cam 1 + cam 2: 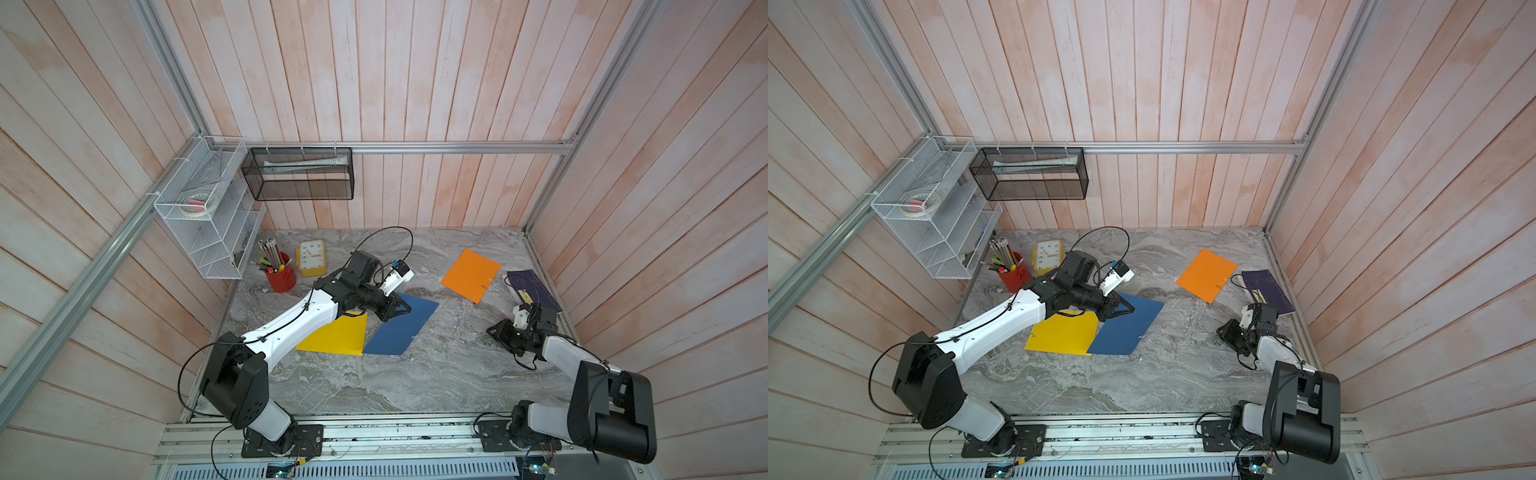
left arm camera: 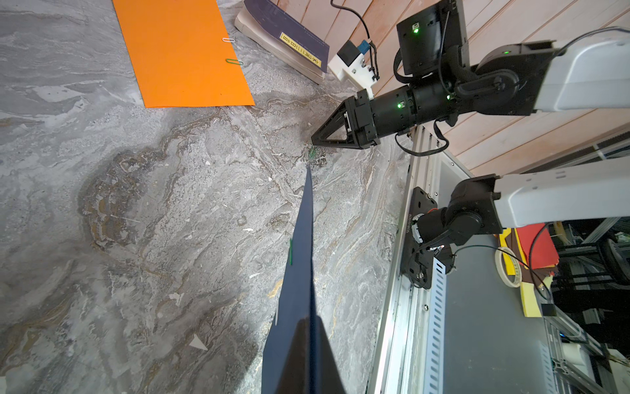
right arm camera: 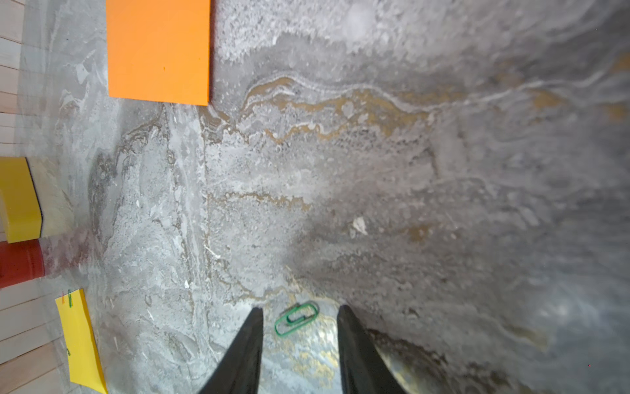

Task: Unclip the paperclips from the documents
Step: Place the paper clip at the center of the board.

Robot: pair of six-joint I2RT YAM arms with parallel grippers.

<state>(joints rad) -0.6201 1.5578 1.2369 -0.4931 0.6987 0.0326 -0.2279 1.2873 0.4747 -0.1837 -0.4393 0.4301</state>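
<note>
Green bent-wire paperclip (image 3: 296,319): loose on grey marbled tabletop (image 3: 375,170), well apart from all three sheets, lying between the fingertips of right gripper (image 3: 300,308). Jaws apart, neither finger seen touching the wire.

Dark blue thin card sheet (image 1: 403,332): held up in the air, one corner clamped in left gripper (image 1: 405,309), jaws together on the card. Green clip (image 2: 290,252) and silvery clip (image 1: 413,337) on one long edge.

Yellow thin card sheet (image 1: 336,336): flat, partly under the left arm. Small green clip (image 3: 70,298) at one edge.

Orange thin card sheet (image 1: 471,274): flat, near dark purple book (image 1: 532,286). Silvery loop (image 2: 228,40) and green loop (image 2: 234,61) on the edge facing the book.

Step in hand, by judgement: setting aside one clip, most clips not yet removed.

Handling notes:
- Lift right gripper straight up, jaws wide, to avoid snagging the wire.
- Approach the next clip on the blue edge in line with its length.
- Pinch only the outer loop.
- Draw it off the edge, never sideways, against a firm left-hand hold.
</note>
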